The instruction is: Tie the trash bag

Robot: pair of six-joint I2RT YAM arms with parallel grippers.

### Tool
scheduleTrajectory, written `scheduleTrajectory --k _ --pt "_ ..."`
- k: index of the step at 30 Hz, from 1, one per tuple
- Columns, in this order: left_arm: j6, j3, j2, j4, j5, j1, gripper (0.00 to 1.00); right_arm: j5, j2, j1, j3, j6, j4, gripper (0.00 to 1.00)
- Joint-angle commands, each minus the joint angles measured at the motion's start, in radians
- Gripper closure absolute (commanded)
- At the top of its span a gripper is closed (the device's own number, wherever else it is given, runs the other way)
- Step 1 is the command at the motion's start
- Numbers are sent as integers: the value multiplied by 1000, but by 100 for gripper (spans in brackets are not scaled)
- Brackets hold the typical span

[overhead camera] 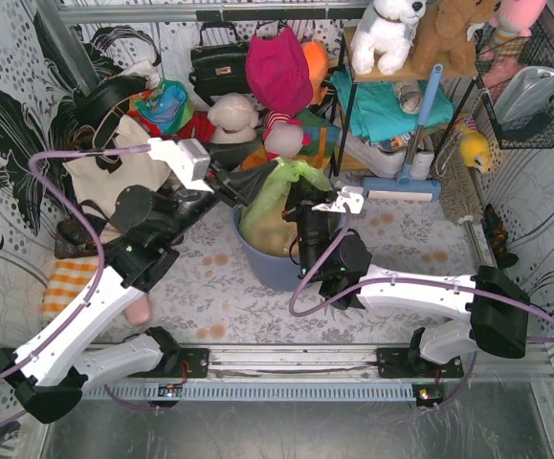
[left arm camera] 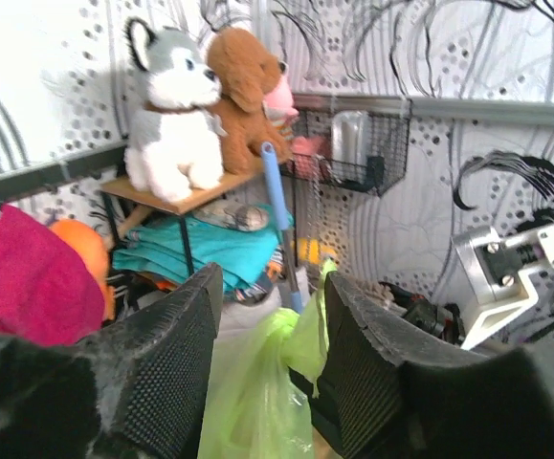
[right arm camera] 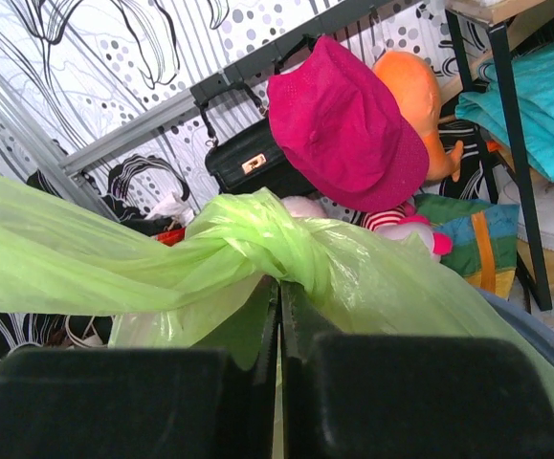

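The light-green trash bag (overhead camera: 275, 194) stands in the round blue-grey bin (overhead camera: 269, 266) at the table's middle, with tan paper showing through. Its top is twisted into a knot (right arm camera: 275, 237). My right gripper (overhead camera: 301, 212) is at the bag's right side. In the right wrist view it (right arm camera: 279, 285) is shut on a thin fold of the bag just under the knot. My left gripper (overhead camera: 252, 185) is at the bag's upper left. In the left wrist view it (left arm camera: 272, 287) is open, with the bag's gathered top (left arm camera: 257, 378) between the fingers, not squeezed.
A cream tote bag (overhead camera: 114, 172) lies behind the left arm. A magenta cap (overhead camera: 278, 69), a black handbag (overhead camera: 219, 62) and plush toys (overhead camera: 387, 33) on a shelf crowd the back. A blue broom handle (overhead camera: 422, 120) leans at the right. A wire basket (overhead camera: 535, 96) hangs on the right wall.
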Motion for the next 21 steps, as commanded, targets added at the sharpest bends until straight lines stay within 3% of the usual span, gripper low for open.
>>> scheduleTrajectory --k 1,7,12,16,21 --pt "19 2 -70 0 -127 6 42 -25 -24 -6 6 56 -33 100" --pt "5 9 -99 -99 -293 7 41 -29 -28 -8 16 54 -48 100" --pt "-73 9 -61 -183 -328 30 41 -26 -40 -8 19 56 -70 100" --pt "-176 28 -1 -216 -104 160 40 -23 -50 -8 19 57 -81 100" --pt "-318 -1 56 -115 194 307 39 -22 -53 -10 20 50 -80 100"
